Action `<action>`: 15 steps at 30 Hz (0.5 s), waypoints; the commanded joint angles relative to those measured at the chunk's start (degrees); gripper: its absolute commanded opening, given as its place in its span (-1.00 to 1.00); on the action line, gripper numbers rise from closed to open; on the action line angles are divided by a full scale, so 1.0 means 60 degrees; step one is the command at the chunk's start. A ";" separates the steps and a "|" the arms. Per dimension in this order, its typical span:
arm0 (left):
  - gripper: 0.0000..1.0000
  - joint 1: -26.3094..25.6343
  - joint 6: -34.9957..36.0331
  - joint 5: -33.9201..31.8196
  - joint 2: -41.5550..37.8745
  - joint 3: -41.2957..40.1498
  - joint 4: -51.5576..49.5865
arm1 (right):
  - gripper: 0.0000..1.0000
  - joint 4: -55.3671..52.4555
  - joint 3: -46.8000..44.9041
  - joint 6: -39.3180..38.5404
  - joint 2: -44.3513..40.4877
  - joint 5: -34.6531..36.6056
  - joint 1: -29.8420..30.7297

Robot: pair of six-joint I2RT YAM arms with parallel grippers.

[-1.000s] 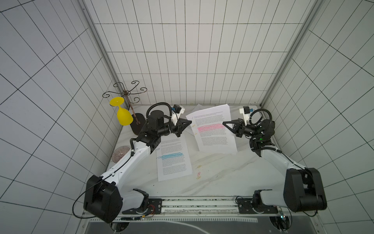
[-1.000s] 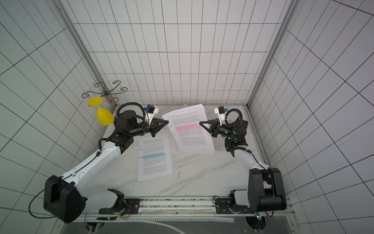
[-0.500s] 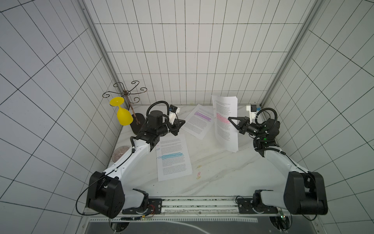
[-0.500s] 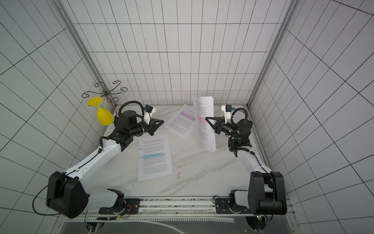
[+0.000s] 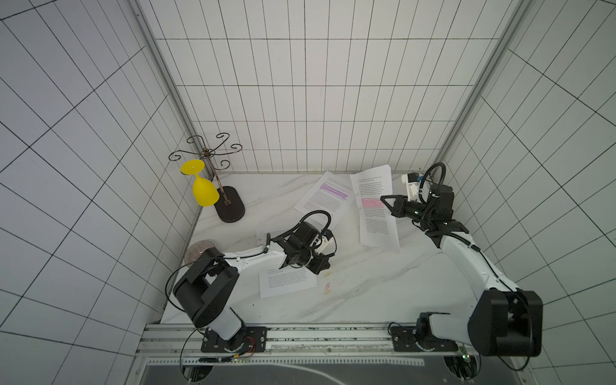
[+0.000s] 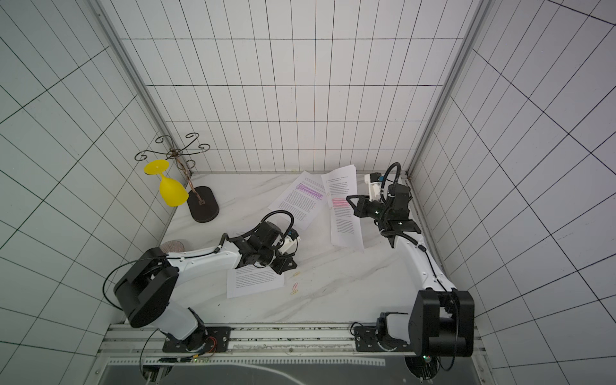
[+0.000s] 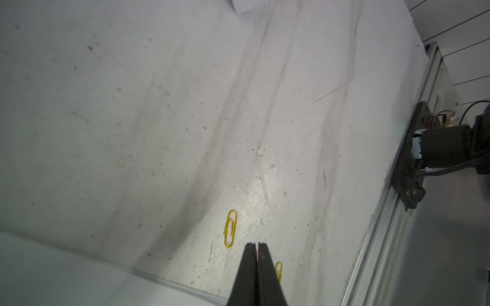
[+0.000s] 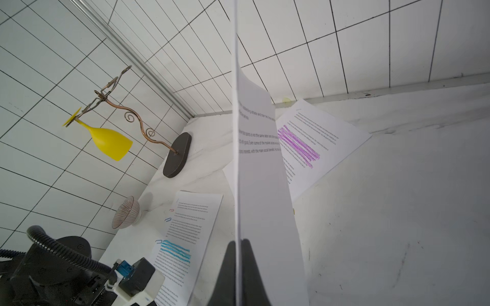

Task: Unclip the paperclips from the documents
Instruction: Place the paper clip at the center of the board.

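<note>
The left gripper [image 7: 256,247], jaws shut, had swung from the pink-banded document [image 5: 378,230], pinched upright by the right gripper [image 5: 383,199], down to the loose paperclips [image 7: 230,233], probably dropping another off.

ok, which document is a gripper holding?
The pink-highlighted document, pinched in the right gripper and standing on edge; the purple-highlighted document and blue-highlighted document lie flat on the table.
</note>
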 commanded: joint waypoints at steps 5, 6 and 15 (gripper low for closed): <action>-0.98 -0.0002 -0.0488 -0.0946 0.0419 -0.0296 0.0520 | -1.00 -0.0714 0.0655 -0.0454 -0.0285 0.0249 0.0187; -0.97 0.0007 -0.0512 -0.0976 0.0455 -0.0305 0.0605 | -1.00 -0.0763 0.0655 -0.0483 -0.0299 0.0258 0.0227; -0.04 -0.0002 -0.0679 -0.1565 0.0232 -0.0260 0.0692 | -1.00 -0.1295 0.0691 -0.0899 -0.0358 0.0348 0.0595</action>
